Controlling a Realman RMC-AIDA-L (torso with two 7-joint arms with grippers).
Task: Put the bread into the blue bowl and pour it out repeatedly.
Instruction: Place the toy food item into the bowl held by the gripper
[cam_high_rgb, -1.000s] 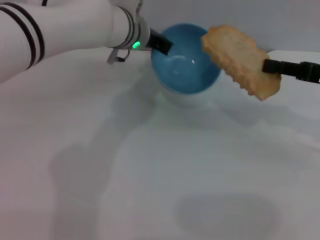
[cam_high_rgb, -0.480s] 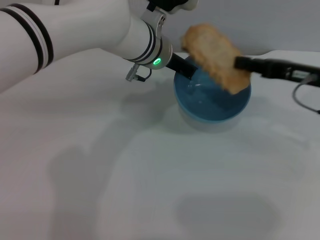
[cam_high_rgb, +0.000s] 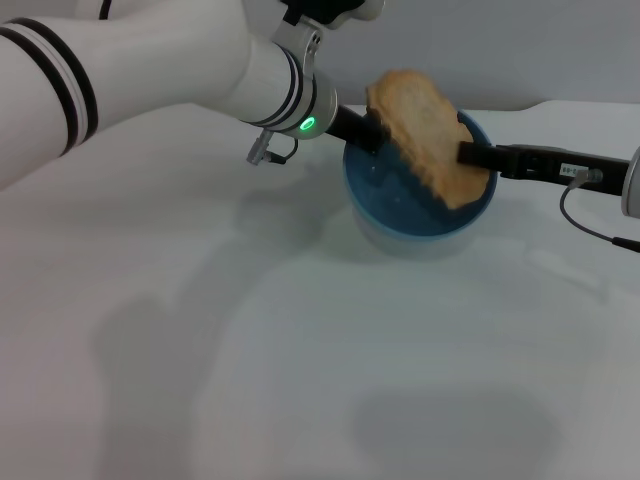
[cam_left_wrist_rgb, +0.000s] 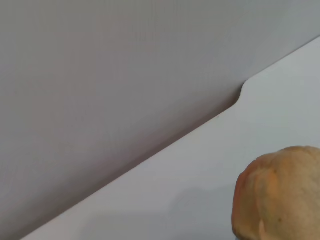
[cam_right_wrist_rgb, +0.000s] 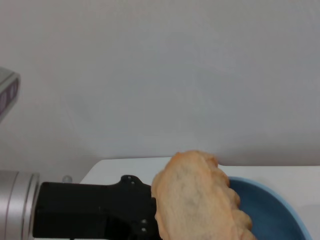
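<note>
The blue bowl (cam_high_rgb: 400, 208) stands upright on the white table, right of centre toward the back. My left gripper (cam_high_rgb: 358, 128) reaches in from the left and is shut on the bowl's left rim. The bread (cam_high_rgb: 425, 135), golden-tan flat side facing up, hangs tilted over the bowl with its lower end dipping inside the rim. My right gripper (cam_high_rgb: 472, 155) comes in from the right and is shut on the bread's lower right end. In the right wrist view the bread (cam_right_wrist_rgb: 195, 200) rises in front of the blue bowl (cam_right_wrist_rgb: 272, 212), beside the right gripper's black body (cam_right_wrist_rgb: 95, 212). The left wrist view catches one end of the bread (cam_left_wrist_rgb: 280, 195).
The white table (cam_high_rgb: 300, 350) stretches wide toward me in front of the bowl. Its back edge (cam_left_wrist_rgb: 150, 155) meets a grey wall just behind the bowl. A black cable (cam_high_rgb: 590, 222) loops off the right arm at the far right.
The left arm carried the bowl to the right and levelled it. The right gripper brought the bread leftward and down, so its lower end now sits within the bowl's rim.
</note>
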